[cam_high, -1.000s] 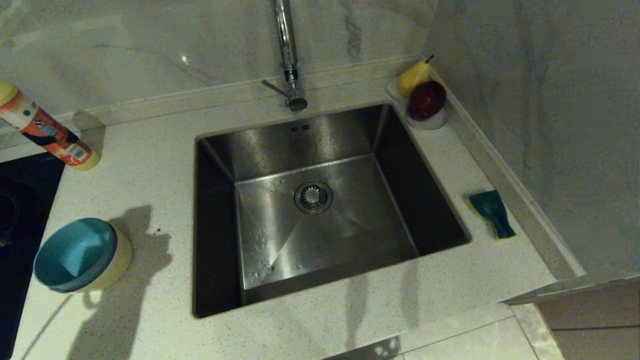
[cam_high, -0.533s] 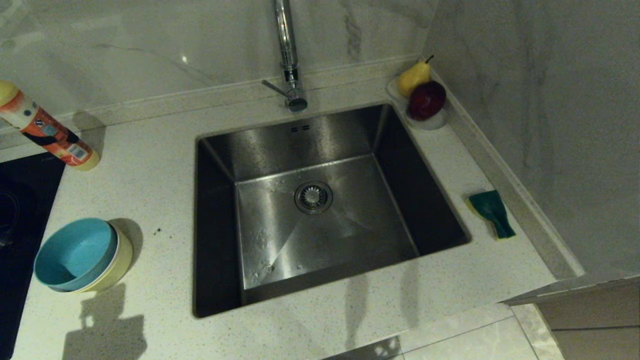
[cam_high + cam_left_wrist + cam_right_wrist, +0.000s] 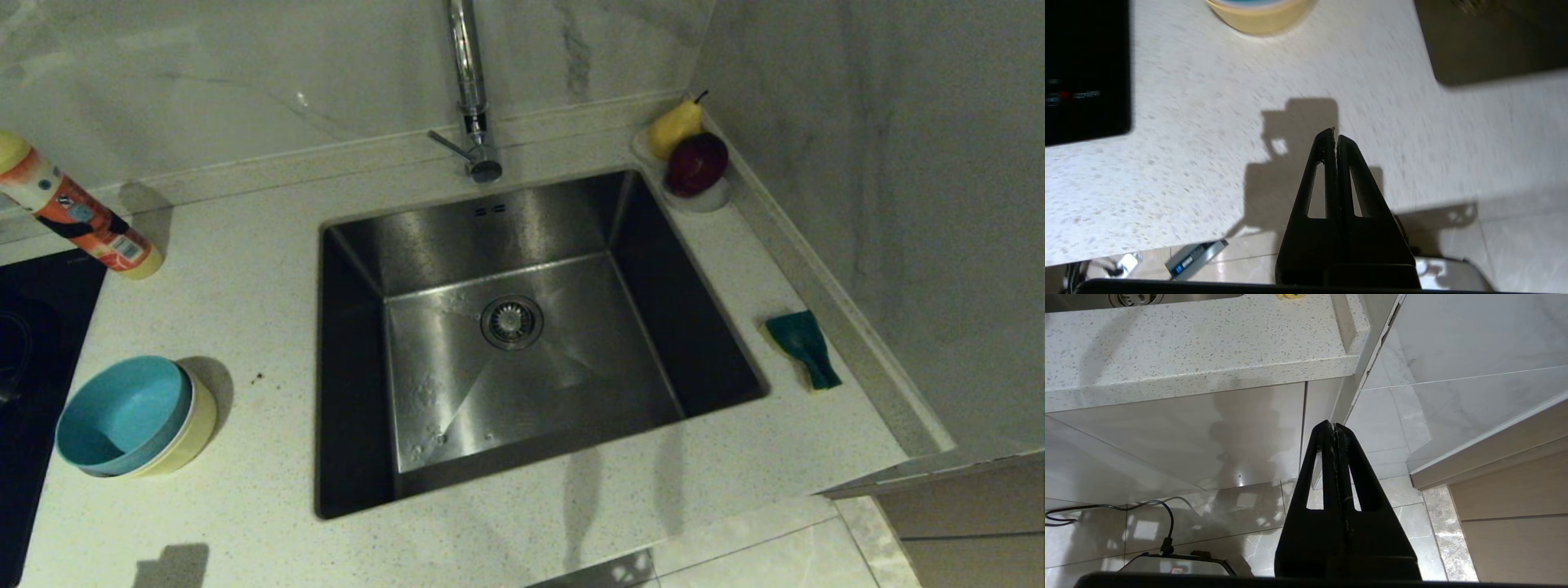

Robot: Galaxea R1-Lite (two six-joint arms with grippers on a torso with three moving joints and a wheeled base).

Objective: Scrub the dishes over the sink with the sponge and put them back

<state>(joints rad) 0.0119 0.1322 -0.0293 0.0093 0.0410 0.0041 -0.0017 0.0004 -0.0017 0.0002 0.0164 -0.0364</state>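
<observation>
Two stacked dishes stand on the counter left of the sink (image 3: 457, 237): a light blue bowl (image 3: 118, 416) nested in a yellow bowl (image 3: 189, 433). The sponge (image 3: 804, 347), green face up, lies on the counter right of the sink. Neither gripper shows in the head view. My left gripper (image 3: 1335, 136) is shut and empty above the counter's front edge, with the yellow bowl (image 3: 1257, 18) well ahead of it. My right gripper (image 3: 1333, 425) is shut and empty, parked low before the cabinet front beneath the counter.
A tall chrome tap (image 3: 469, 90) rises behind the sink. An orange and white bottle (image 3: 77, 216) leans at the back left. A black hob (image 3: 33, 327) borders the bowls. A clear dish with a pear and an apple (image 3: 694, 163) sits in the back right corner by the wall.
The left arm's shadow has slid off the bowls and down the counter to its front edge. Bowls, sponge and right arm have not moved.
</observation>
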